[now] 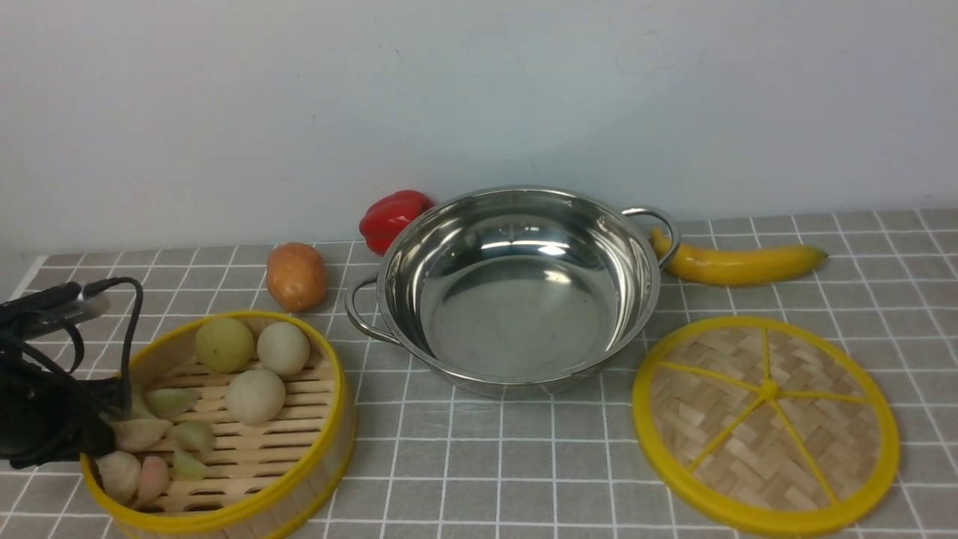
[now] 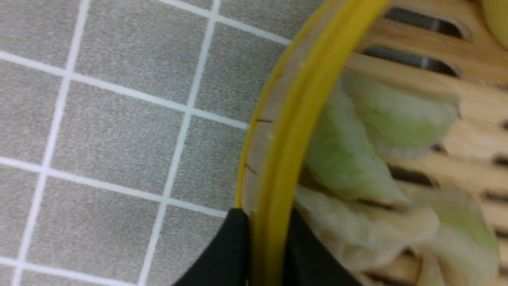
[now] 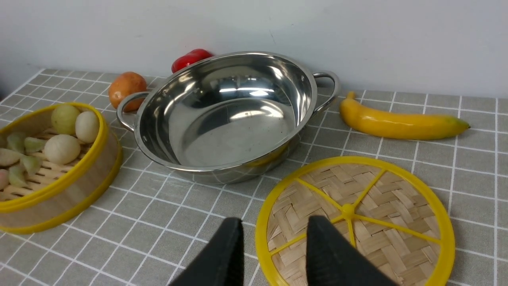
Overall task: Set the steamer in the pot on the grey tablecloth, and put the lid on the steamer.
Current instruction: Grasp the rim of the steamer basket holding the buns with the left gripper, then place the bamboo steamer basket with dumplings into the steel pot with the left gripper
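Observation:
The steamer [image 1: 269, 457], a bamboo basket with yellow rims that holds toy buns and dumplings, stands on the grey tablecloth [image 1: 479, 464] at the front left. My left gripper [image 1: 105, 434] is at its left rim. In the left wrist view, the gripper [image 2: 269, 254] has one black finger outside the rim and one inside, shut on the steamer's rim [image 2: 293, 119]. The empty steel pot [image 1: 516, 314] stands in the middle. The woven lid [image 1: 763, 427] lies flat at the front right. My right gripper [image 3: 274, 254] is open in the air in front of the lid, touching nothing.
A red pepper [image 1: 393, 217] and a brown potato [image 1: 296, 277] lie behind and to the left of the pot. A yellow banana [image 1: 737, 263] lies behind the lid. A pale wall closes off the back. Black cables [image 1: 112, 299] hang by my left arm.

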